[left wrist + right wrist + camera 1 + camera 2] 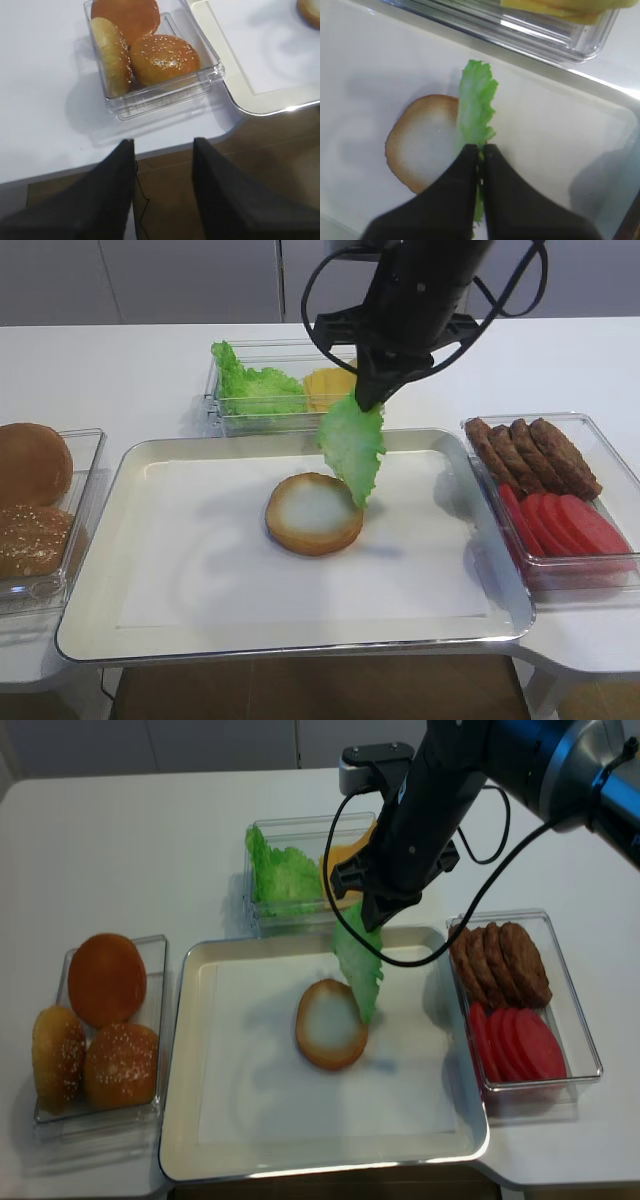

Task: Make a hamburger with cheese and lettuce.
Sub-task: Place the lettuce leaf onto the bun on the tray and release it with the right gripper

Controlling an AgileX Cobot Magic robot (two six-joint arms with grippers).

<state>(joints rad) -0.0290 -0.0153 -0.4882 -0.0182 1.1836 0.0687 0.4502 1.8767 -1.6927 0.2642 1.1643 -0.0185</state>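
The hamburger bun half point(314, 512) point(331, 1023) lies cut face up in the middle of the white tray point(180, 570). My right gripper point(368, 400) point(480, 150) point(376, 915) hangs above the bun's right edge, shut on a green lettuce leaf point(353, 448) point(476, 107) point(358, 960). The leaf dangles down, its lower tip over the bun's right rim. More lettuce point(255, 385) and the yellow cheese point(328, 383) point(560, 7) lie in a clear box behind the tray. My left gripper point(162, 147) stands open and empty over the table's front left edge.
A clear box at the left holds domed bun tops point(35, 465) point(165, 59). A clear box at the right holds brown patties point(535, 455) and red tomato slices point(570, 525). The tray's raised rim point(180, 1020) surrounds the bun.
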